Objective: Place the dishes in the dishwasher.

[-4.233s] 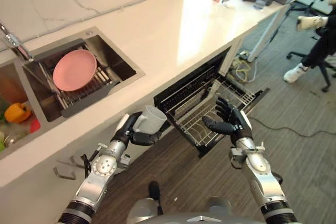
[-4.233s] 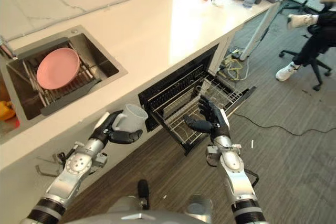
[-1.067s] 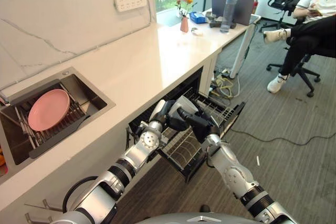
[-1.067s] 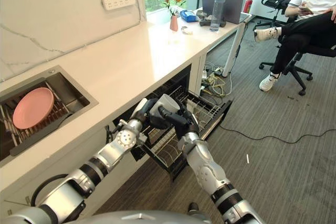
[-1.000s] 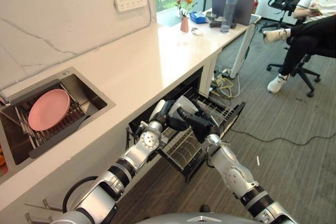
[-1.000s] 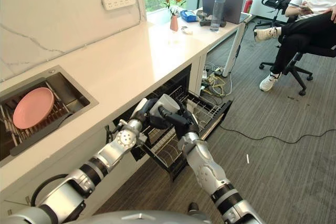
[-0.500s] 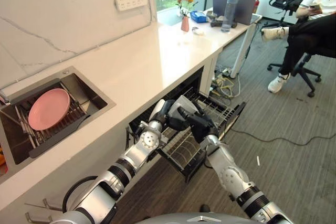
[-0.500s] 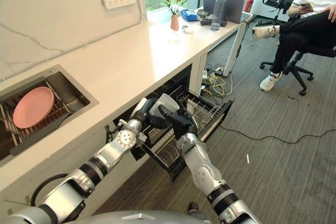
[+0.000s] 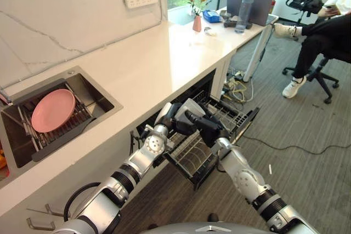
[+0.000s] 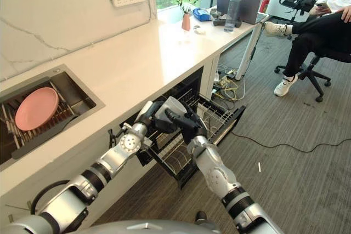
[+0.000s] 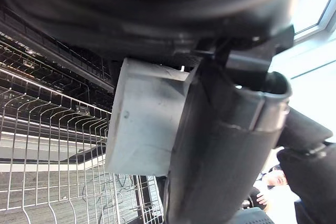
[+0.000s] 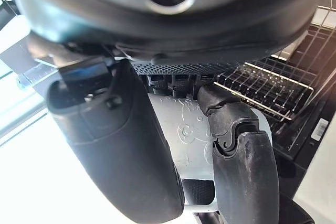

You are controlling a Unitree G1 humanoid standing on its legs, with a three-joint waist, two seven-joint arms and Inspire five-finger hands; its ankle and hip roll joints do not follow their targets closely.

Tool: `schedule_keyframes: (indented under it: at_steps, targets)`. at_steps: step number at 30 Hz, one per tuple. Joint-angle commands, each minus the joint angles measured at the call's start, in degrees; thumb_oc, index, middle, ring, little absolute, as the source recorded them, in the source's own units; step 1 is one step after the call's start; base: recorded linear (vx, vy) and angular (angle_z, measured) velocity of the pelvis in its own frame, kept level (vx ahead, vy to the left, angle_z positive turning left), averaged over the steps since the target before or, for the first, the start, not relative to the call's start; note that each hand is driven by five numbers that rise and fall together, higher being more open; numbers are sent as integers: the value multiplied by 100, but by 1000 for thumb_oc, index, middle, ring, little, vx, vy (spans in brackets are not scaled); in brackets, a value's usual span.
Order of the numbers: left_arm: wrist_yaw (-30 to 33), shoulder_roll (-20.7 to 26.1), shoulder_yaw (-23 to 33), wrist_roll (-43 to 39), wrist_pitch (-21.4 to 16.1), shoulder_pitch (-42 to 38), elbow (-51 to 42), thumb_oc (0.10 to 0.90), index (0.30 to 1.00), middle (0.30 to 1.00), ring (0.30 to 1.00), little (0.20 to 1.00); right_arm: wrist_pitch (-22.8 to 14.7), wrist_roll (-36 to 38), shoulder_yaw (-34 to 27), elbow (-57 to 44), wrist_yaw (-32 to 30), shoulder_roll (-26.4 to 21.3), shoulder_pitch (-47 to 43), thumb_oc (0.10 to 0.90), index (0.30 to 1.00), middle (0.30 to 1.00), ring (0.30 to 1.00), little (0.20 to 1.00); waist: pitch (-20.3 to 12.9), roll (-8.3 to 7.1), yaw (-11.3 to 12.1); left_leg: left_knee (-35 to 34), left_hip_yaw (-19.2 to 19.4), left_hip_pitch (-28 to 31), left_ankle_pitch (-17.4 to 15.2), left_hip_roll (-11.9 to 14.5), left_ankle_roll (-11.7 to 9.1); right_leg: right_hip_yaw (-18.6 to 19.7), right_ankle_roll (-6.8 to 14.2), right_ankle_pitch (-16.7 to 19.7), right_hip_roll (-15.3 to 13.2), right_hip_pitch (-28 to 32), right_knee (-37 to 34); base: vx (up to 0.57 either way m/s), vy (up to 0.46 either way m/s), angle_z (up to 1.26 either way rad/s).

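White mug [image 9: 189,108]: held above the pulled-out dishwasher rack [image 9: 211,135], centre of the left eye view, gripped by the left hand only. Left hand [image 9: 174,120]: fingers curled round the mug at its 9 o'clock side. Right hand [image 9: 205,126]: fingers still open around the mug at its 3 o'clock side. Step in hand, by judgement: hand-over or joint lowering into the rack. Next move calls for one hand letting go and a steady descent between the wires. Pink plate [image 9: 53,110]: waiting in the sink [image 9: 104,94] at 9 o'clock.

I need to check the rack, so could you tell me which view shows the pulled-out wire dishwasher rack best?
The left eye view: the wire dishwasher rack lies whole below the white mug in the left hand. The right eye view matches; wrist views catch patches.
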Motion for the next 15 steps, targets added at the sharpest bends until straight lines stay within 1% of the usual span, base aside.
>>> schedule_keyframes:
  at_steps: [1,3,4,5,6,7,9,14,15]
  targets:
    - [-528,-593,-790,17,-801,-1480,-692,400,300,300,300,300,124,198,590,-380,1028,533,-1449,800,900,900,900,900,-105,-96,132,51,-216,80,-374,28,-154,199,721,-413,-619,172,75,3,-1,4]
    - [-557,-590,-799,-21,-789,-1531,-678,400,300,300,300,300,139,209,592,-381,1072,481,-1532,800,900,900,900,900,-105,-102,130,51,-220,81,-372,39,-159,200,728,-419,-618,177,75,0,0,0]
    - [-559,-593,-800,-30,-785,-1548,-673,400,300,300,300,300,136,211,577,-370,1077,481,-1547,687,731,731,731,731,-105,-100,127,51,-221,84,-370,40,-159,200,729,-421,-616,180,75,0,0,0]
    - [-559,-593,-800,-30,-785,-1549,-673,400,300,300,300,300,136,211,576,-368,1078,481,-1549,555,533,533,533,533,-103,-100,128,51,-221,85,-370,40,-159,199,728,-421,-616,181,75,0,0,0]
    - [-559,-593,-800,-30,-785,-1549,-673,400,300,300,300,300,136,211,576,-368,1078,481,-1549,555,533,533,533,533,-103,-100,128,51,-221,85,-370,40,-159,199,728,-421,-616,181,75,0,0,0]
    - [-559,-607,-795,-25,-776,-1582,-639,400,300,300,300,300,98,156,523,-346,1073,509,-1611,400,300,300,300,300,-104,-95,116,51,-218,88,-372,40,-156,209,731,-428,-612,173,75,0,0,0]
    - [-551,-611,-793,-17,-781,-1588,-633,400,300,300,300,300,72,120,485,-350,1068,524,-1618,400,300,300,300,300,-105,-90,104,51,-221,85,-375,40,-153,217,732,-431,-614,168,75,0,0,0]
    - [-444,-602,-725,-41,-793,-1656,-646,400,300,300,300,300,-211,-59,252,-421,901,735,-1578,400,300,300,300,300,-115,-53,61,51,-210,97,-395,27,-138,225,739,-441,-611,162,75,0,0,0]
    - [-443,-601,-726,-41,-793,-1656,-646,400,300,300,300,300,-212,-61,252,-422,899,737,-1578,400,300,300,300,300,-115,-54,61,51,-210,97,-395,27,-138,225,739,-442,-611,162,75,0,0,0]
